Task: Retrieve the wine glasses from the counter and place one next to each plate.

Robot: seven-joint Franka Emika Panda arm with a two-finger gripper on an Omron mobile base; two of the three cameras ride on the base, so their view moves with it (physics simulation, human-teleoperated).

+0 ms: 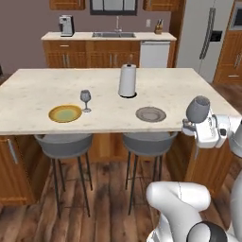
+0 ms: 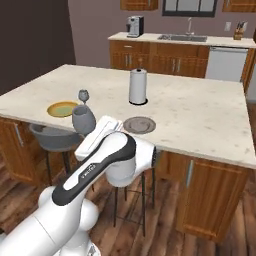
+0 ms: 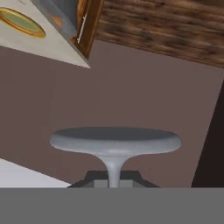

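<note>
**Second glass in transit to the grey plate**

Item 1, nearest: hand (image 1: pixel 200 124), closed tight on the stem of a glass (image 1: pixel 198 108). It is carried off the front right edge of the desk (image 1: pixel 38 90), at about desk-top height. Its bowl points up in the left base view, and its foot (image 3: pixel 114 141) faces the hand camera. The grip is low on the stem, so I judge the bowl will swing if the arm moves fast.

Item 2: grey plate (image 1: pixel 151 114), near the front edge, with bare top on each side. This is the plate without a glass, hence the likely target.

Item 3: towel roll (image 1: pixel 127 81), upright behind the grey plate. Keep the carried bowl clear of it.

Item 4: yellow plate (image 1: pixel 65 113), left of the grey one. A placed glass (image 1: pixel 85 100) stands just beside its right rim, so that half looks done.

Handling advice: bring the glass in over the front edge with its foot above desk level. Level the foot, lower it just beside the grey plate and not on it, and release only once the foot sits flat.

Item 5, farthest: sink run (image 1: pixel 108 36) by the back wall.
</note>
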